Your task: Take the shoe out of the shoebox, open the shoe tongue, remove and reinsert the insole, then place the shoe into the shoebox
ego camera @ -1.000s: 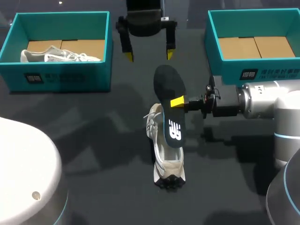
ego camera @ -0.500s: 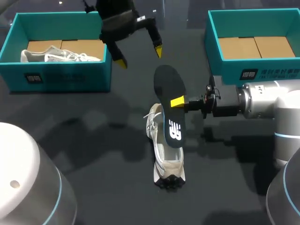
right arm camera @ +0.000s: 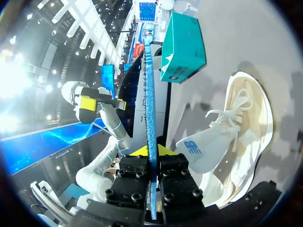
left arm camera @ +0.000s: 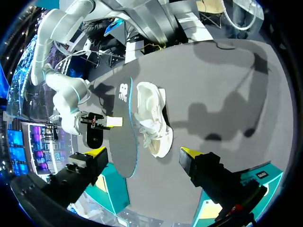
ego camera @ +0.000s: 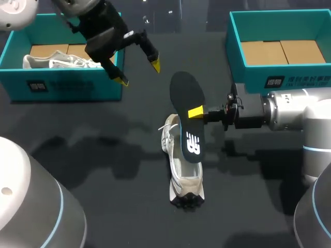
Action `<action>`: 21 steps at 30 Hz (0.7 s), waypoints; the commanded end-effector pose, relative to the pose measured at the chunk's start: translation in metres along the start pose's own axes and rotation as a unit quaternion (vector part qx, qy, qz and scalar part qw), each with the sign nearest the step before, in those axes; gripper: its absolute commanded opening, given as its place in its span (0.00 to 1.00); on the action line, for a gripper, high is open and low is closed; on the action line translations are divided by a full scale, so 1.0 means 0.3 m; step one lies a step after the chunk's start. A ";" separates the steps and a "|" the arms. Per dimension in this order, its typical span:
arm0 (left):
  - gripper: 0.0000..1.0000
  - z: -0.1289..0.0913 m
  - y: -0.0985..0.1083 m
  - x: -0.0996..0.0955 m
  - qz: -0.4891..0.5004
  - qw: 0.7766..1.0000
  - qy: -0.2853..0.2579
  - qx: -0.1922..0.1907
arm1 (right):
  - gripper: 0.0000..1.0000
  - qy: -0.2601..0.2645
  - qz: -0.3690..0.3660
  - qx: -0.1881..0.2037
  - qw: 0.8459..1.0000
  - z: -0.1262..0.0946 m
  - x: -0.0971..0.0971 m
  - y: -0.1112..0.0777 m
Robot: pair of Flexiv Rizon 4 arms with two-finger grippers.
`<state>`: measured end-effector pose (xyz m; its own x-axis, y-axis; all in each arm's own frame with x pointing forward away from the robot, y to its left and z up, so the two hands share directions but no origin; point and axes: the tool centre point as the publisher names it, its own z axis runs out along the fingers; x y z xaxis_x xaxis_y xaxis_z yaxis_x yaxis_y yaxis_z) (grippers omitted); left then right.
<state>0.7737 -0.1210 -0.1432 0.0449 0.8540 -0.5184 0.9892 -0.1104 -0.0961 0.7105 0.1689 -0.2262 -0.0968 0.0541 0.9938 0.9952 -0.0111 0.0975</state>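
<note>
Centrally, the right end effector [ego camera: 199,112] is clamped on the dark insole [ego camera: 187,103] above the white shoe [ego camera: 182,175] lying on the tabletop [ego camera: 103,155], while the left end effector [ego camera: 138,73] hangs, fingers apart, upper left beside a teal shoebox [ego camera: 67,82].

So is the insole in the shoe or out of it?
Out: the right tool grips the black insole on edge, outside the white shoe.
</note>
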 end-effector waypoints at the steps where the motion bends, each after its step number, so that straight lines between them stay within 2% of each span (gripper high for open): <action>1: 1.00 0.006 -0.036 0.036 0.011 0.969 -0.245 -0.015 | 0.00 -0.001 0.000 0.000 1.000 0.002 0.001 -0.003; 10: 1.00 0.006 -0.036 0.036 0.011 0.969 -0.245 -0.015 | 0.00 -0.001 0.000 0.000 1.000 0.002 0.001 -0.003; 14: 1.00 0.050 -0.051 0.059 0.010 0.958 -0.285 -0.031 | 0.00 -0.001 0.000 0.000 1.000 0.002 0.001 -0.003; 16: 1.00 0.069 -0.056 0.068 0.010 0.949 -0.315 -0.013 | 0.00 -0.001 0.000 0.000 1.000 0.002 0.001 -0.003; 18: 1.00 0.083 -0.063 0.079 0.023 0.946 -0.321 -0.047 | 0.00 -0.001 0.000 0.000 1.000 0.002 0.001 -0.003; 21: 1.00 0.083 -0.063 0.079 0.023 0.946 -0.321 -0.047 | 0.00 -0.001 0.000 0.000 1.000 0.002 0.001 -0.003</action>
<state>0.7631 -0.1146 -0.1692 0.0385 0.5681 -0.8221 0.9953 -0.0951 -0.0192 0.7109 0.1691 -0.2263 -0.0966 0.0541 0.9939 0.9952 -0.0106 0.0973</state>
